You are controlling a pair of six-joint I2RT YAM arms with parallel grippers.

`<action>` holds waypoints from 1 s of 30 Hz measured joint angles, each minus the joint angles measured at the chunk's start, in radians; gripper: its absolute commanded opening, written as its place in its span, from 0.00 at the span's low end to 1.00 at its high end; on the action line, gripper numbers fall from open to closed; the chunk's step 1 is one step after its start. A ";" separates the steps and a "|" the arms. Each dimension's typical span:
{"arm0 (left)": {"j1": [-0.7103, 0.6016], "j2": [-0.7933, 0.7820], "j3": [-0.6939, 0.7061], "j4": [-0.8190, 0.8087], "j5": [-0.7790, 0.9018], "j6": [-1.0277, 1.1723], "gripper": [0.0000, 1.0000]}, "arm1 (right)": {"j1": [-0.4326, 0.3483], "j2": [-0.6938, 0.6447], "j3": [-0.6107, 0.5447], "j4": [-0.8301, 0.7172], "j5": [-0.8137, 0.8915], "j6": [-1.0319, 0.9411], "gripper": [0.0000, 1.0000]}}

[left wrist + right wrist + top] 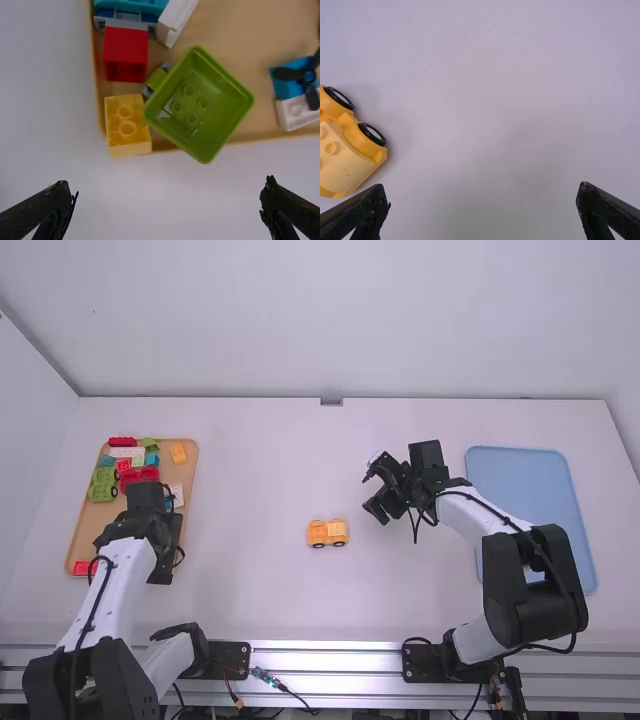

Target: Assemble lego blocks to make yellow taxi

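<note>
Left gripper [169, 200], black and rough-skinned, is held with its fingers wide apart and nothing between them, beside the brown tray [260, 30]. Near it, at the tray's corner, a glossy yellow block [128, 120] with round studs is laid against a green tub [197, 105], square and hollow. The yellow car [345, 162] is set on the smooth table, just left of the right gripper [483, 197], whose fingers are likewise parted and empty. Its black wheels and sloping, studded top are plain to see — part-built, it seems, with another piece to be fetched. Flat sides should be squarely gripped next — without the tub being knocked.
</note>
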 measured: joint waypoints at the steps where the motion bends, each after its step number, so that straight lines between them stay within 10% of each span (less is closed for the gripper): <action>1: 0.009 0.011 0.000 0.005 0.000 0.006 0.99 | 0.000 0.000 0.000 0.000 0.000 -0.003 0.99; 16: 0.212 0.266 0.042 0.061 0.166 0.264 0.92 | 0.008 0.000 0.000 0.000 0.000 -0.004 0.99; 30: 0.212 0.342 0.042 0.112 0.173 0.283 0.62 | 0.008 0.000 0.000 0.000 0.000 -0.002 0.99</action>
